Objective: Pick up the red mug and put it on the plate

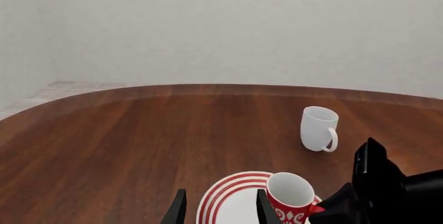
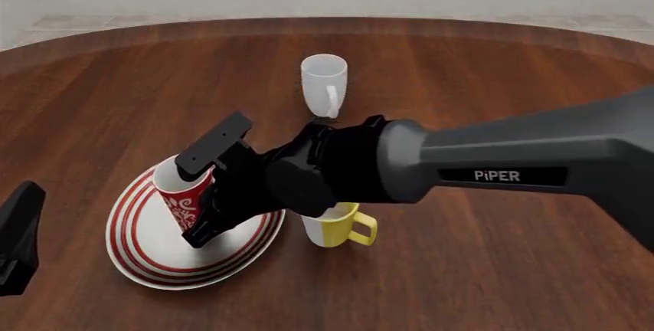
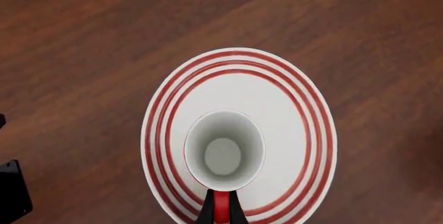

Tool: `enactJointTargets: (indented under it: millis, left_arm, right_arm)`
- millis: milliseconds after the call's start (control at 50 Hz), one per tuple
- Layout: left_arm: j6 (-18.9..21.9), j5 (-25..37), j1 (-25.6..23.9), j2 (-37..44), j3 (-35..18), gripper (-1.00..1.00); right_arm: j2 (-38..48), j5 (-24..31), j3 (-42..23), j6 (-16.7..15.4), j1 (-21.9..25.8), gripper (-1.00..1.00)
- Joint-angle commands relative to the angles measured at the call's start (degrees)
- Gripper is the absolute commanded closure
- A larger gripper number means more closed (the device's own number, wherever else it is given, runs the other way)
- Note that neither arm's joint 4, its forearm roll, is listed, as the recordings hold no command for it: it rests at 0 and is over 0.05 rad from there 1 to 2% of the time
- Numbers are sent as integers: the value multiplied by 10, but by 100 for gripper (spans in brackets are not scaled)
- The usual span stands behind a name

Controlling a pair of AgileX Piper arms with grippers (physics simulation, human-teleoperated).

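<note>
We see the right gripper (image 3: 220,214) with its fingers pinched on the handle of the red mug (image 2: 184,197), which is upright over the middle of the red-ringed plate (image 2: 143,258) near the counter's (image 2: 491,270) near-left edge. The left gripper (image 1: 218,208) hangs beside the plate, fingers apart and holding nothing. A yellow-and-white mug (image 2: 342,227) stands just beside the plate; a white mug (image 2: 324,82) stands toward the far edge.

Dark reddish wooden table (image 2: 511,270) with a curved far edge, plain pale grey wall (image 1: 221,27) behind it, strip of light tiled floor (image 1: 62,86) beyond, soft even light
</note>
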Motion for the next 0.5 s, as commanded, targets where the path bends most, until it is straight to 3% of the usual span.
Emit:
enactJointTargets:
  millis: [20, 500]
  left_arm:
    - [0, 0, 1, 0, 1, -100]
    - [-5, 1, 4, 0, -1, -100]
  right_arm:
    - [6, 1, -6, 1, 0, 100]
    - [22, 1, -10, -4, 2, 100]
